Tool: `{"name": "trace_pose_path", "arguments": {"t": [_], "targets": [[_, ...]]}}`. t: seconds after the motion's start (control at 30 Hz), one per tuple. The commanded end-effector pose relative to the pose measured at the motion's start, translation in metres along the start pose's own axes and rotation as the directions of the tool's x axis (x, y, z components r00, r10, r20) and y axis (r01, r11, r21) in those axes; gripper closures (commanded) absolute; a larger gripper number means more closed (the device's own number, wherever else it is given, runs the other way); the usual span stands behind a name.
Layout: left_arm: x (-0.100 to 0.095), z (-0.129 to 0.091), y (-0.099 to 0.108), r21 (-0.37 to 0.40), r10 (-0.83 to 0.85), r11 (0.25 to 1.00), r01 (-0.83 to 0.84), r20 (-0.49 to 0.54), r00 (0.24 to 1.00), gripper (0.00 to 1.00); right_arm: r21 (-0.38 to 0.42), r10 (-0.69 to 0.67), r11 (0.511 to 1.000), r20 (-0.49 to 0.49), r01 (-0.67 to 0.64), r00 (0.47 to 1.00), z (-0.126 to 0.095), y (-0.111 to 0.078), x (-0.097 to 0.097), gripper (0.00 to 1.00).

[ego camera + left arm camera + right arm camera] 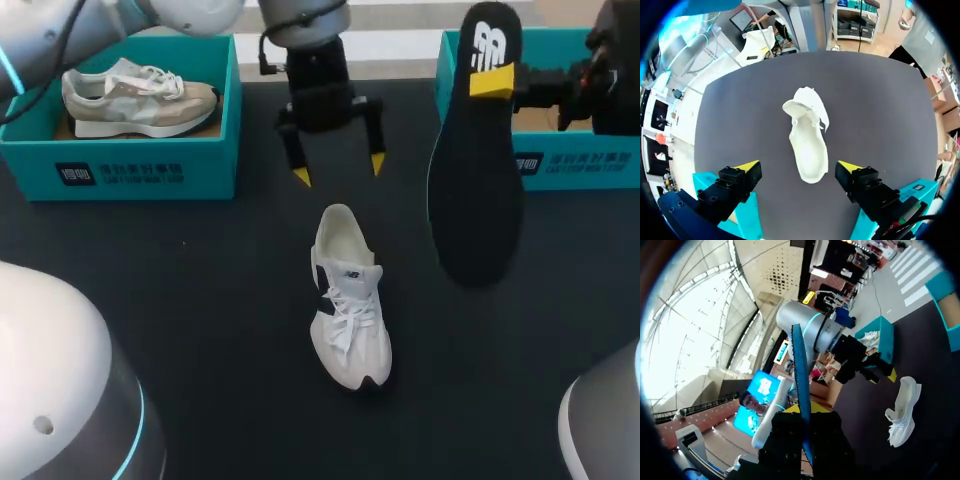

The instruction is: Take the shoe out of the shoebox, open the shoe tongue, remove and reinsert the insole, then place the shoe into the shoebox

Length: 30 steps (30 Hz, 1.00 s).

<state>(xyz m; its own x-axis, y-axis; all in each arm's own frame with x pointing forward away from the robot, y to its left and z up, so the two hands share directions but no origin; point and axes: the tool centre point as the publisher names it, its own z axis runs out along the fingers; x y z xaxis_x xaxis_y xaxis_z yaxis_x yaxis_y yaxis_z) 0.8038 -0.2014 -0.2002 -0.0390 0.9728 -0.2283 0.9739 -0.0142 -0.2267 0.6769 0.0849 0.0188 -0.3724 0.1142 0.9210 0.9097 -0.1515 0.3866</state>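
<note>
The white housing of my left arm [50,380] is closest to the head camera, and behind it the dark table [200,300] begins. In the middle of the table lies the white sneaker [348,300], on its sole, with the toe toward the camera and the heel toward the boxes. Its laces are loose and its mouth looks open.

So the first steps seem done: the shoe is out of its box and the insole is out of the shoe. The right gripper [492,82] is closed on the dark insole [475,190] near its heel end. The insole hangs upright above the table, in front of the right teal shoebox [575,165]. The left gripper [338,170] hovers just behind the shoe's heel, fingers wide apart and holding nothing.

What remains, in my judgement, is to put the insole back inside and then to place the shoe into the box.

About writing: the insole carries a white logo at its heel. Both box fronts have white print, and the left teal shoebox [130,170] holds a beige sneaker [135,98]. I do not read these out.
</note>
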Motion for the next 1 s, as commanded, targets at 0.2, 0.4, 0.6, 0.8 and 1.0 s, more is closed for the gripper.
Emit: {"name": "trace_pose_path", "arguments": {"t": [0.2, 0.4, 0.6, 0.8, 1.0], "targets": [[0.018, -0.029, -0.02, -0.041, 0.076, 0.997, -0.066, 0.325, 0.943, 0.0, -0.058, 0.075, 0.996, 0.005, -0.075, 0.997, 0.005, -0.007, -0.014, 1.0], [0.018, -0.029, -0.02, -0.041, 0.076, 0.997, -0.066, 0.325, 0.943, 0.0, -0.058, 0.075, 0.996, 0.005, -0.075, 0.997, 0.005, -0.007, -0.014, 1.0], [0.018, -0.029, -0.02, -0.041, 0.076, 0.997, -0.066, 0.325, 0.943, 0.0, -0.058, 0.075, 0.996, 0.005, -0.075, 0.997, 0.005, -0.007, -0.014, 1.0], [0.016, -0.044, -0.024, -0.016, 0.039, 0.999, -0.037, 0.567, 0.823, 0.0, 0.01, 0.094, 0.996, -0.032, -0.094, 0.995, 0.002, 0.03, -0.027, 1.0], [0.02, -0.065, -0.024, -0.052, 0.093, 0.995, -0.079, 0.714, 0.694, 0.0, 0.046, 0.199, 0.979, -0.043, -0.197, 0.979, -0.012, 0.062, -0.055, 1.0]]}}
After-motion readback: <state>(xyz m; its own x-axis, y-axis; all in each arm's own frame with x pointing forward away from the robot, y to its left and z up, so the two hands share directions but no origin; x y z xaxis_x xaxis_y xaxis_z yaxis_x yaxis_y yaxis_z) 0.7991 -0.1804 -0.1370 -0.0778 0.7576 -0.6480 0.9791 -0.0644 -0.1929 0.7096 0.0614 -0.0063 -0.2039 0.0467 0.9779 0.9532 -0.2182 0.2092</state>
